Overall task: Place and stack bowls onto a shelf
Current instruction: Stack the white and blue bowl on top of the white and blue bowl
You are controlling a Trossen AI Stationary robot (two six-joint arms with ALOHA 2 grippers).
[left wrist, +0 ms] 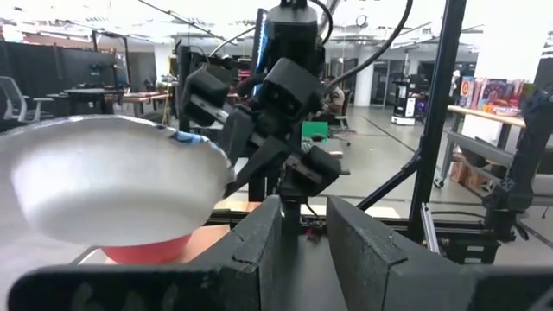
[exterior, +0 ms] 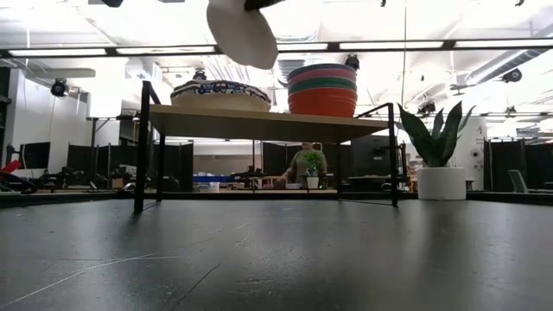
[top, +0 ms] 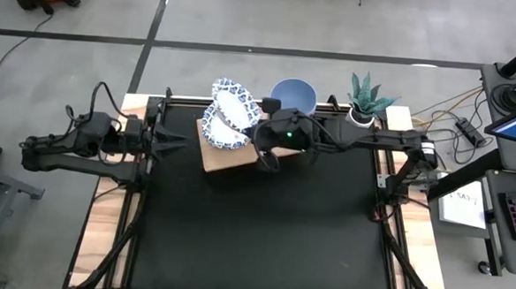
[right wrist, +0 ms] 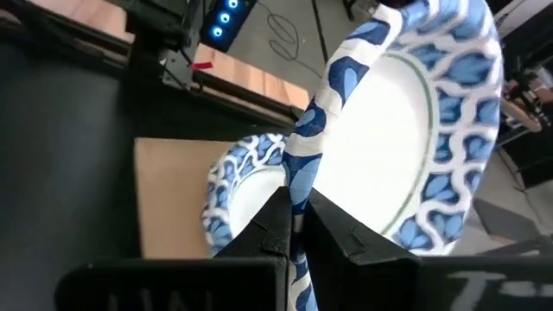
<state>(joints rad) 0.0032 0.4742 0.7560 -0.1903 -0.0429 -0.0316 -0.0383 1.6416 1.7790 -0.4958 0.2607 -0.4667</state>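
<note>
My right gripper [right wrist: 298, 216] is shut on a white bowl with a blue patterned rim [right wrist: 406, 130], which it holds tilted in the air [exterior: 242, 30] above the shelf's left part. Below it, more white blue-rimmed bowls [top: 221, 132] sit on the wooden shelf [exterior: 268, 123]. A stack of red, green, pink and blue-grey bowls [exterior: 322, 91] stands on the shelf's right part, the blue-grey one [top: 293, 95] on top. My left gripper [left wrist: 302, 238] waits open at the table's left, pointing at the shelf. My right gripper pinches the bowl's blue patterned rim [right wrist: 307, 147] between its two fingers, one finger inside the bowl and one outside. The bowl is lifted clear of the shelf and stands steeply tilted, almost on edge, its white underside [left wrist: 112, 181] turned toward the left arm.
A small white pot with a green plant [top: 364, 101] stands at the far right of the table, beside the shelf. The black table top [top: 262, 233] spreads out before the shelf. A black frame post [left wrist: 436, 121] rises near the shelf. A person [exterior: 304, 164] sits far behind.
</note>
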